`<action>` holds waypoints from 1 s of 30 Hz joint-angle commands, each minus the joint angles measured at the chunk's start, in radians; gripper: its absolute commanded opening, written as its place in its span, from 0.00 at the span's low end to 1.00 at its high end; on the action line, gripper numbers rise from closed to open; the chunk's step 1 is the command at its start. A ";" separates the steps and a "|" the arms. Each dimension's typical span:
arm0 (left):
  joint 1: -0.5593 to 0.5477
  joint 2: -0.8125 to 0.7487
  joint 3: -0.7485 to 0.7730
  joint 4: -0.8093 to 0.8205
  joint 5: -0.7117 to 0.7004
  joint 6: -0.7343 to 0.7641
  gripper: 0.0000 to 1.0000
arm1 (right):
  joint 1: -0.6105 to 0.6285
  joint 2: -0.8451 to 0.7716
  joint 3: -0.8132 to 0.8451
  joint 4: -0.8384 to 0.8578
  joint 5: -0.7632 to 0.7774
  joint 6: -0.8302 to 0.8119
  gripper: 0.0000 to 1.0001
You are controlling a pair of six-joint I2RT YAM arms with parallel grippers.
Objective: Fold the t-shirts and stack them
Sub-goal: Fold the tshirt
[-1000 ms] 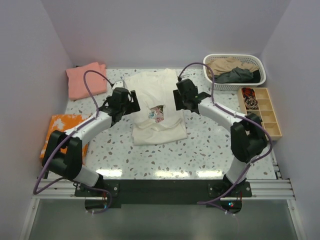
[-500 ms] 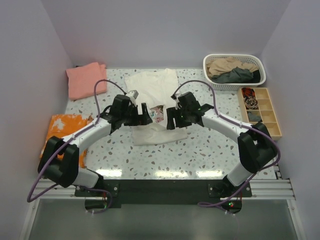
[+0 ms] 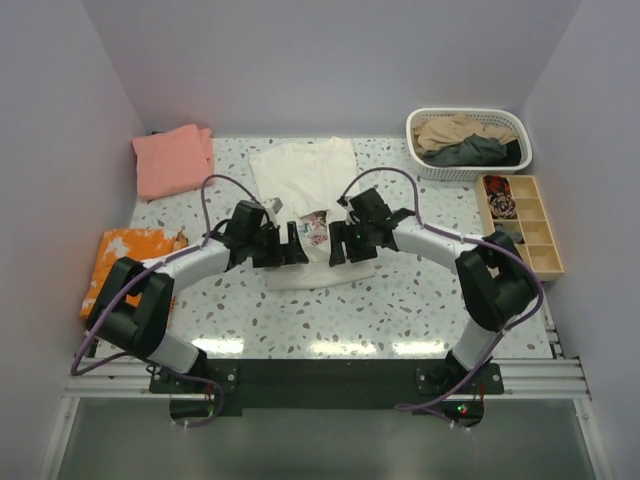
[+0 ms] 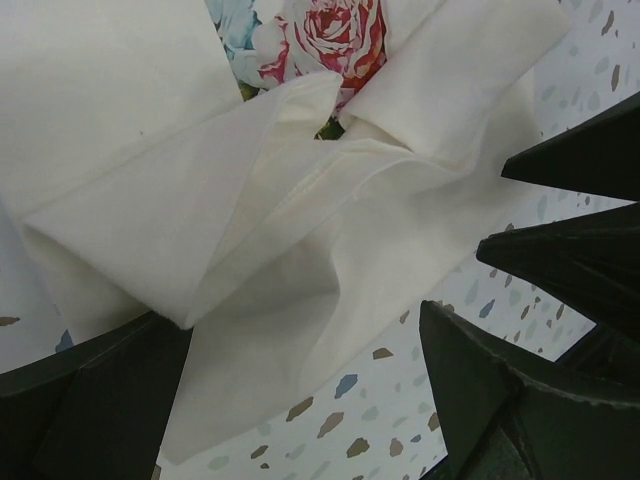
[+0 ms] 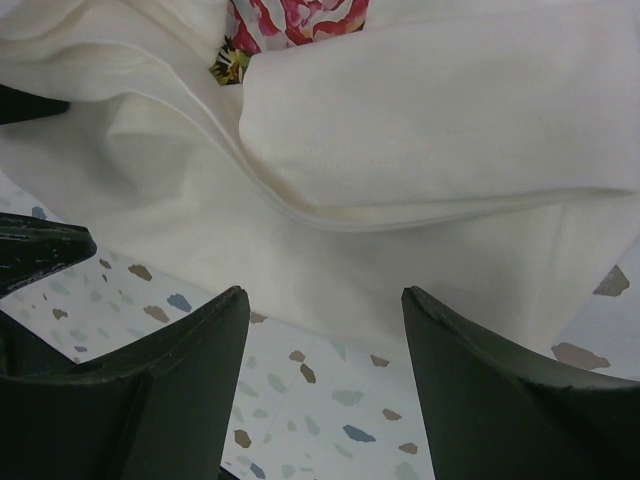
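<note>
left wrist view: my left gripper [image 4: 300, 325] gapes wide and right gripper [image 5: 322, 295] is partly open over the cream t-shirt [image 4: 120, 130] hem, so i'd pinch all layers evenly.

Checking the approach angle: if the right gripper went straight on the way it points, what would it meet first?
Most likely the folded near edge of the cream t-shirt, lying just ahead of the partly open right gripper. Depth is unclear, so it might touch the speckled table first.
</note>
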 commanded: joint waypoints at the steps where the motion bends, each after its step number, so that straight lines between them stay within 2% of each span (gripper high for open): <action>1: 0.000 0.069 0.077 0.076 0.005 -0.016 1.00 | 0.005 0.015 0.059 0.016 -0.004 0.004 0.67; 6: 0.002 0.146 0.168 0.085 -0.053 -0.004 1.00 | 0.005 0.078 0.101 0.034 0.020 -0.010 0.67; 12: 0.005 0.230 0.249 0.061 -0.139 0.044 1.00 | 0.004 0.205 0.225 -0.013 0.069 -0.044 0.67; 20: 0.020 0.290 0.252 0.039 -0.266 0.095 1.00 | 0.001 0.288 0.387 -0.030 0.213 -0.097 0.67; 22: 0.022 0.293 0.249 0.040 -0.294 0.101 1.00 | 0.001 0.311 0.436 -0.038 0.224 -0.120 0.60; 25: 0.026 0.303 0.245 0.048 -0.306 0.098 1.00 | 0.000 0.339 0.495 -0.059 0.224 -0.145 0.38; 27: 0.026 0.309 0.243 0.047 -0.334 0.089 1.00 | -0.002 0.354 0.518 -0.062 0.239 -0.150 0.35; 30: 0.029 0.327 0.243 0.030 -0.392 0.069 1.00 | -0.003 0.359 0.547 -0.082 0.291 -0.166 0.41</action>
